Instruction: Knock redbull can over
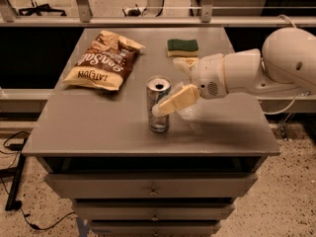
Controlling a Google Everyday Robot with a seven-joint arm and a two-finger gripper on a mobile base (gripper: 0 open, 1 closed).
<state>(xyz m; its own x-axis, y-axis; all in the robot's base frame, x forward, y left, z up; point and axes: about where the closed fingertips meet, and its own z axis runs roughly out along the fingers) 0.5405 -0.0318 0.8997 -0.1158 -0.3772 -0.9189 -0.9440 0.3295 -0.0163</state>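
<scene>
The redbull can (157, 117) is a slim silver-and-blue can with a pull-tab top. It stands upright near the front middle of the grey tabletop (98, 127). My gripper (167, 86) reaches in from the right on a white arm and is open, with nothing in it. Its lower cream finger (175, 101) lies against the can's upper right side, and its tip overlaps the can body. The other finger (185, 63) sits behind and to the right, apart from the can.
A brown and yellow chip bag (103, 60) lies flat at the back left. A green and yellow sponge (182, 47) lies at the back middle, just behind my arm (237, 73). Drawers sit below the table's front edge (148, 154). A rail runs behind the table.
</scene>
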